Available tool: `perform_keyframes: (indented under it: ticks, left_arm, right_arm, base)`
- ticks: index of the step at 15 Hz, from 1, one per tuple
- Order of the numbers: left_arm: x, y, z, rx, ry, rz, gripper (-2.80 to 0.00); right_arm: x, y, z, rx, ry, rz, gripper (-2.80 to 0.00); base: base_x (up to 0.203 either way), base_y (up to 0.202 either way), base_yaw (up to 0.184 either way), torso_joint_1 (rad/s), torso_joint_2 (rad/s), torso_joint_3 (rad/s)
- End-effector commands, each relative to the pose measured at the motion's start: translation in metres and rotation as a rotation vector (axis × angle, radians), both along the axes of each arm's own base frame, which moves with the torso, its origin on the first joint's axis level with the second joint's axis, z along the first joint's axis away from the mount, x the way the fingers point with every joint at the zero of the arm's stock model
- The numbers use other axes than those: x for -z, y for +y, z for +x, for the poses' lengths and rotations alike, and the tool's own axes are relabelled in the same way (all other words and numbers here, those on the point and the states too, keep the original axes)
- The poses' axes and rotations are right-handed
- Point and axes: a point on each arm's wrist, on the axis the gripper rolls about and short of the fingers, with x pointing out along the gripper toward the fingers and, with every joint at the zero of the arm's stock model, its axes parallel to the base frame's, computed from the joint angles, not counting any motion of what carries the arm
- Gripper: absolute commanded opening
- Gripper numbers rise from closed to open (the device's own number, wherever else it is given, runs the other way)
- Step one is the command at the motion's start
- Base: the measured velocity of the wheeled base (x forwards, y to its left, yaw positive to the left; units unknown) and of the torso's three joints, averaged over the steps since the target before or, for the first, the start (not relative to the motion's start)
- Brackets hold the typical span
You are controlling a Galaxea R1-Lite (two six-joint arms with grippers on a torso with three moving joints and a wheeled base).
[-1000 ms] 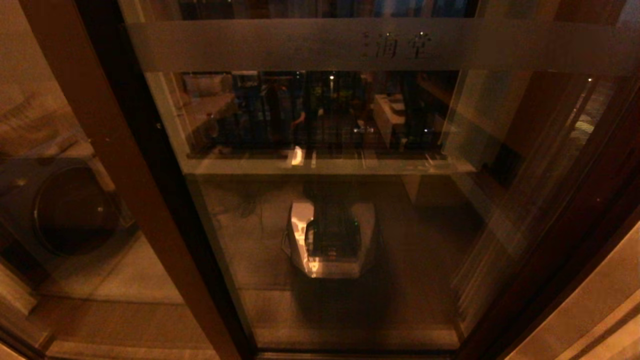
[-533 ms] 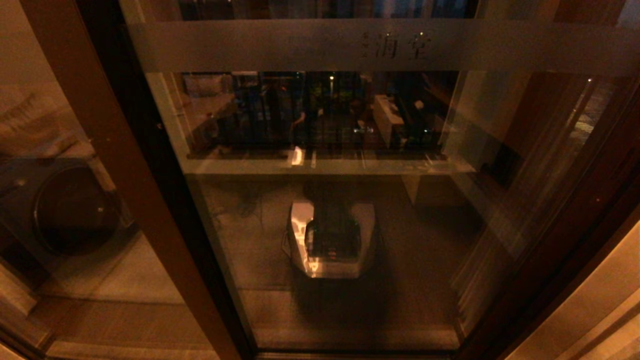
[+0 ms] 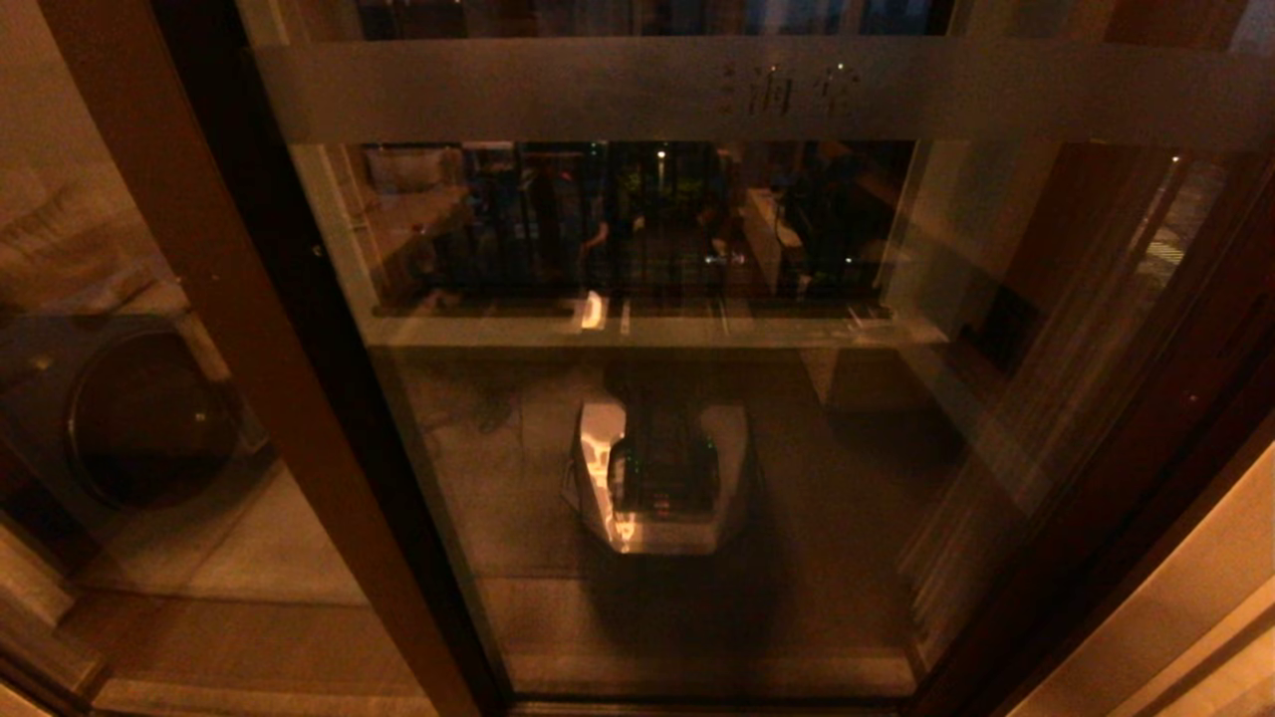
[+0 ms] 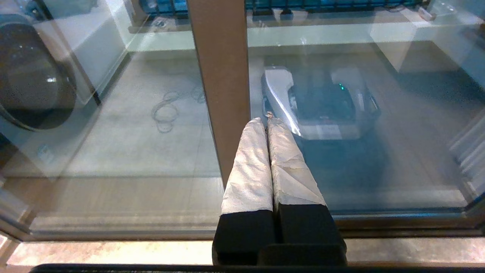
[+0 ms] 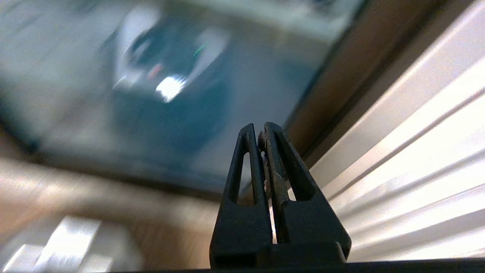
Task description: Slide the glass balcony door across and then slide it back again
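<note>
The glass balcony door point(image 3: 697, 478) fills the head view, with a frosted band and small characters point(image 3: 787, 90) near its top. Its brown upright frame point(image 3: 259, 329) slants down the left side. Neither gripper shows in that view. In the left wrist view my left gripper point(image 4: 265, 120) is shut and holds nothing, its white-wrapped fingers point(image 4: 250, 167) held in front of the edge of the brown upright point(image 4: 221, 76). My right gripper point(image 5: 259, 131) is shut and empty, close to the door's other brown frame edge point(image 5: 341, 87).
A washing machine point(image 3: 149, 418) stands behind the fixed glass panel on the left. My own base is mirrored in the glass point(image 3: 657, 478). A black-barred railing window point(image 3: 618, 229) lies beyond. Pale ribbed wall trim point(image 5: 416, 144) runs beside the right gripper.
</note>
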Motion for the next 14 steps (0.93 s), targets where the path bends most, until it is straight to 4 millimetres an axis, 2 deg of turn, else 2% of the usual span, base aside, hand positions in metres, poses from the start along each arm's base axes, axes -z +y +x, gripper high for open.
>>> perform_keyframes:
  ticks: [1,3,5,14]
  left_arm:
    - [-0.0001,0.0,0.0001,0.0,0.001,0.001,-2.8]
    - [0.0,0.0,0.0001,0.0,0.002,0.001,-2.8]
    - [-0.0001,0.0,0.0001,0.0,0.001,0.001,-2.8]
    - [-0.0001,0.0,0.0001,0.0,0.001,0.001,-2.8]
  right_arm:
    - [0.0099,-0.0007,0.0108,0.032,-0.111,0.015,-2.8]
    - [0.0054,-0.0007,0.0102,0.035,-0.147,0.079,-2.8]
    - [0.0129,0.0002,0.0119,0.0,-0.109,0.141,-2.8]
    - [0.0127,0.0002,0.012,0.002,-0.108,0.18,-2.8]
  base:
    - [0.0,0.0,0.0,0.0,0.0,0.0]
    - [0.0,0.0,0.0,0.0,0.0,0.0]
    - [0.0,0.0,0.0,0.0,0.0,0.0]
    - [0.0,0.0,0.0,0.0,0.0,0.0]
